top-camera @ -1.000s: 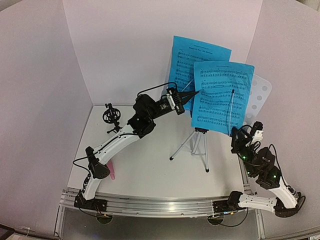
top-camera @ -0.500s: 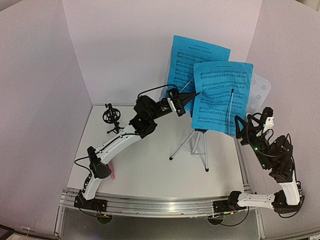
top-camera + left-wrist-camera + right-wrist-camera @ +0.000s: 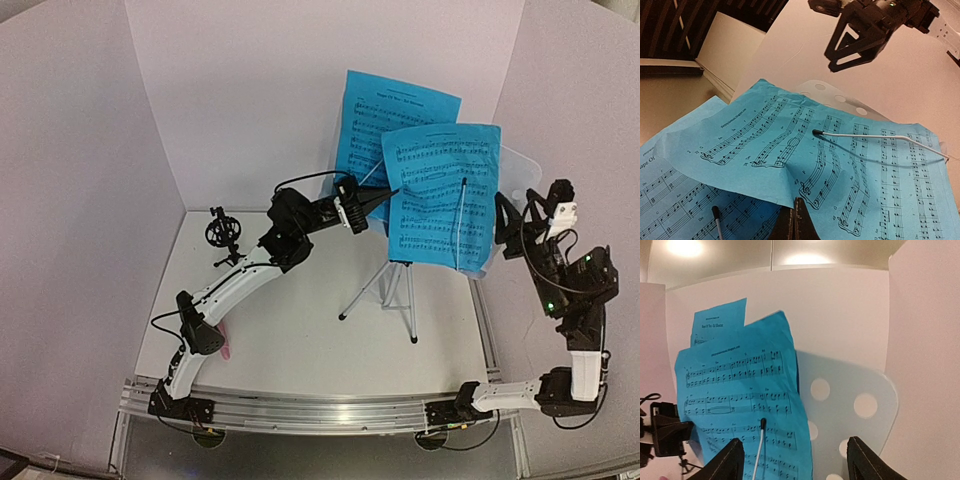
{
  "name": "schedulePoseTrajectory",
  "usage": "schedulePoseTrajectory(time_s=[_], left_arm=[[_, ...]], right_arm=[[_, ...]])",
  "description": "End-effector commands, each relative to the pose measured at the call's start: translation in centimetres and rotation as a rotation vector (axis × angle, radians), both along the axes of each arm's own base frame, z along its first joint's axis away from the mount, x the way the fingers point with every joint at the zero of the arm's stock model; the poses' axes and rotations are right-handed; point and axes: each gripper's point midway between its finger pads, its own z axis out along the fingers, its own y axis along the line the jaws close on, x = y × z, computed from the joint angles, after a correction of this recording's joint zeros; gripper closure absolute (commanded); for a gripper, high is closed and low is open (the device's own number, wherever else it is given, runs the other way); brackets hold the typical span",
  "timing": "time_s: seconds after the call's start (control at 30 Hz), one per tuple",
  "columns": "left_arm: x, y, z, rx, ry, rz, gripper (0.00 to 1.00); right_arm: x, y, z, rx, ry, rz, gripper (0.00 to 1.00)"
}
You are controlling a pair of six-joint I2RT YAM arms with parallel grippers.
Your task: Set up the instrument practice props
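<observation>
Arms (image 3: 235, 283) white-black — black cables (image 3: 300, 181), green LEDs (image 3: 549, 304).

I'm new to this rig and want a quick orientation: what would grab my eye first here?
Two bright blue sheet-music pages overlap on the silver tripod music stand toward the table's back right. The left claw, shut, sits at the front page's left edge, while the right claw hangs open beside the stand's pale perforated desk.

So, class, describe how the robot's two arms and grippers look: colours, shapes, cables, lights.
The left arm has white links, black joints and a looping black cable. The right arm is mostly black, with a white base link and green lights. The left gripper and right gripper are black, two-fingered.
</observation>
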Motion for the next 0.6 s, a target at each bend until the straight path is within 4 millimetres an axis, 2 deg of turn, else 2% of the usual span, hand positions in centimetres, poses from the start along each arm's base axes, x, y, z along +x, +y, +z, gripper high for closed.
schedulePoseTrajectory(time_s=[0.0, 0.13, 0.23, 0.33, 0.43, 0.57], left_arm=[[-0.8, 1.1, 1.6, -0.037, -0.068, -0.007, 1.0], [-1.0, 1.2, 1.7, -0.035, -0.068, -0.009, 1.0], [-1.1, 1.3, 1.8, -0.037, -0.063, -0.018, 1.0], [-1.2, 1.4, 1.7, -0.035, -0.059, -0.024, 1.0], [-1.2, 1.4, 1.7, -0.033, -0.059, -0.025, 1.0], [-1.3, 1.6, 1.9, -0.039, -0.054, -0.028, 1.0]], right_arm=[[2.3, 2.1, 1.5, -0.218, -0.066, -0.147, 0.3], [3.2, 3.7, 2.9, -0.294, -0.12, -0.176, 0.26], [2.9, 3.5, 4.8, -0.278, -0.19, -0.199, 0.26], [3.0, 3.8, 5.8, -0.293, -0.219, -0.222, 0.24], [3.6, 3.4, 6.3, -0.305, -0.213, -0.269, 0.19], [4.4, 1.9, 6.0, -0.288, -0.194, -0.325, 0.13]])
